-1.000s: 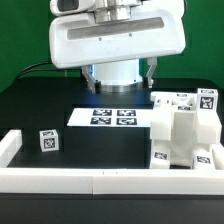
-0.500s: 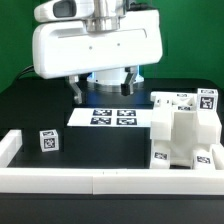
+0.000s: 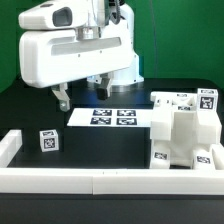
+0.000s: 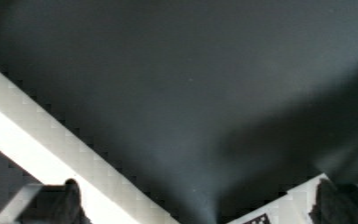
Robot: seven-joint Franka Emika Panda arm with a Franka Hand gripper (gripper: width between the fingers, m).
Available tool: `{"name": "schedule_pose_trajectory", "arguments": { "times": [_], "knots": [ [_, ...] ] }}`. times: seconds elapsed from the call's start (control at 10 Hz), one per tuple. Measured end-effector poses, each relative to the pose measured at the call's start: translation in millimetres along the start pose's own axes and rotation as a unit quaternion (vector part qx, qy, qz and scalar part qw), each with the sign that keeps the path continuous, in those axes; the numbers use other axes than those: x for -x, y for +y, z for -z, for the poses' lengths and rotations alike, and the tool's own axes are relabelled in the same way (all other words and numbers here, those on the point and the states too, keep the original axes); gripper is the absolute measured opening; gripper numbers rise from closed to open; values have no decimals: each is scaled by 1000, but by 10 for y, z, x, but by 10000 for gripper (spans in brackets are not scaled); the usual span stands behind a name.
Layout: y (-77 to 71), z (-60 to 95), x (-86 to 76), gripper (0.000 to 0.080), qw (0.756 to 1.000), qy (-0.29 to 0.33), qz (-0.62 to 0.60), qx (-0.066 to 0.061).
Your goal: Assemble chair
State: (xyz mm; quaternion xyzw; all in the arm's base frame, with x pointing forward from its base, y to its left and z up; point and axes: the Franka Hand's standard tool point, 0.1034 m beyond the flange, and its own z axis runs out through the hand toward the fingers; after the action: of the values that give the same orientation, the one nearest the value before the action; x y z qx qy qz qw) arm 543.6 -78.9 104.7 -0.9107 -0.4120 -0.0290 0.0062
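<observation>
Since the earlier frames the arm's big white head has slid from the top centre toward the upper left of the exterior view, and the pincer (image 3: 82,92) has come with it — it now hangs above the black surface (image 3: 100,150) just past the upper-left corner of the marker board (image 3: 112,117). Its two dark fingers stand well apart with nothing between them; they touch no part.

Outward from there, the marker board lies flat at mid-frame, its four tags showing. In the wrist view one tagged corner of it (image 4: 291,205) peeks in at the lower right, and a long white border rail (image 4: 34,135) crosses the dark surface on a slant.

At the right of the exterior view stands the chair (image 3: 185,130) — a blocky white cluster of tagged panels, partly put together, resting against the right-hand rail. A single small tagged cube (image 3: 47,141) sits well apart at the lower left, near the left rail. A low white rail (image 3: 100,180) runs along the front edge.

Behind the surface, a green backdrop (image 3: 200,50) fills the room's upper part.
</observation>
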Motion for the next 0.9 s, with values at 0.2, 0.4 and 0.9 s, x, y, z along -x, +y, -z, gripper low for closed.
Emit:
{"name": "schedule_pose_trajectory", "arguments": {
  "times": [0.2, 0.4, 0.9],
  "knots": [
    [37, -101, 180, 648, 995, -18, 103, -4],
    [40, -360, 401, 648, 989, -39, 142, -10],
    [36, -437, 508, 648, 976, -63, 208, -18]
  ]
}}
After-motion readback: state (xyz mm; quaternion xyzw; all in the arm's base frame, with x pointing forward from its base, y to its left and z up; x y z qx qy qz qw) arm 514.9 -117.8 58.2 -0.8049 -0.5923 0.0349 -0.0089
